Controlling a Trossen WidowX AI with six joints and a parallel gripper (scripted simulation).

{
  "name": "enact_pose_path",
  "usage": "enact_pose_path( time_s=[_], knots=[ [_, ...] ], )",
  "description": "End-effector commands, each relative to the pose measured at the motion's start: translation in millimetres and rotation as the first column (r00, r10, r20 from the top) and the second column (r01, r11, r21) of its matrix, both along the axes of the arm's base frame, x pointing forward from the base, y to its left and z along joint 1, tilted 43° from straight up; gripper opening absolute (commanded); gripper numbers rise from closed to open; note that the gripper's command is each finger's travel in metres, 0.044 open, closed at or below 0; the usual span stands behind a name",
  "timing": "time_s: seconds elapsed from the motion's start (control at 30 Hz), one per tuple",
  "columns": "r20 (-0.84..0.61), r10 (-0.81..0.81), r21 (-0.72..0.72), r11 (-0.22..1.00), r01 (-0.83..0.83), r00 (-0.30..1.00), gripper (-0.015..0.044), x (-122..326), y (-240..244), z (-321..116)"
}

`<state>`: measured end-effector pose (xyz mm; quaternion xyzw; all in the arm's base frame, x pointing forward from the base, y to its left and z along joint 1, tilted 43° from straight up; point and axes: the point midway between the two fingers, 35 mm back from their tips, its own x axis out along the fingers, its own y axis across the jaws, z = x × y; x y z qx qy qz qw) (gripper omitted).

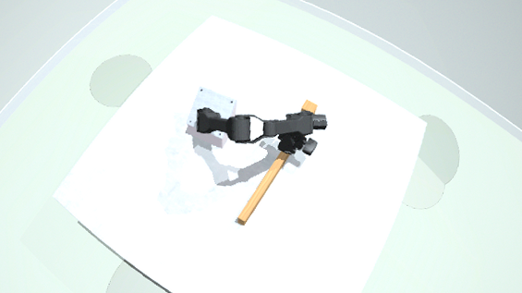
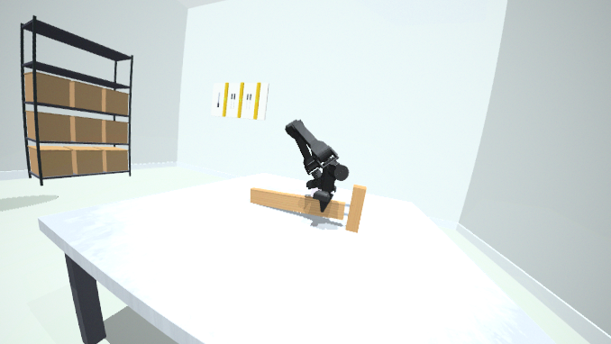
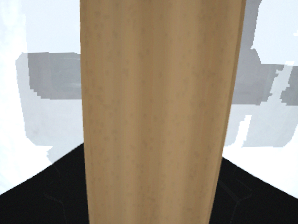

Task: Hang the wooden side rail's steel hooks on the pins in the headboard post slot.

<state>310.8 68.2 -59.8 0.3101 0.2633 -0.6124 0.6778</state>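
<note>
Exterior view: gripper (image 2: 323, 208) pinching the wooden side rail (image 1: 263, 188) (image 2: 288, 203) (image 3: 155, 110) near its hook end, just beside the headboard post (image 2: 356, 208) — steel hooks (image 2: 346, 210) bridge the gap. Grasp and approach look done. Pin seating can't be confirmed — left: seat hooks, far end on counter (image 1: 333, 219) (image 2: 252, 270), release, back off.

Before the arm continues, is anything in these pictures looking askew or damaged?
No damage that I can see. The post stands upright; the wooden rail is clamped in the jaws, its near end beside the post with a narrow gap, which seems normal mid-task.
</note>
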Motion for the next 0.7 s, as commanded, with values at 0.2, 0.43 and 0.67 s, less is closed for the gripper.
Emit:
enact_pose_path(
  time_s=[0.2,0.43,0.67],
  knots=[
    [0.004,0.011,0.008,1.000,-0.011,1.000,0.0000,0.2,7.1,0.0],
    [0.004,0.011,0.008,1.000,-0.011,1.000,0.0000,0.3,7.7,-0.2],
    [0.004,0.011,0.008,1.000,-0.011,1.000,0.0000,-0.1,7.9,-1.1]
  ],
)
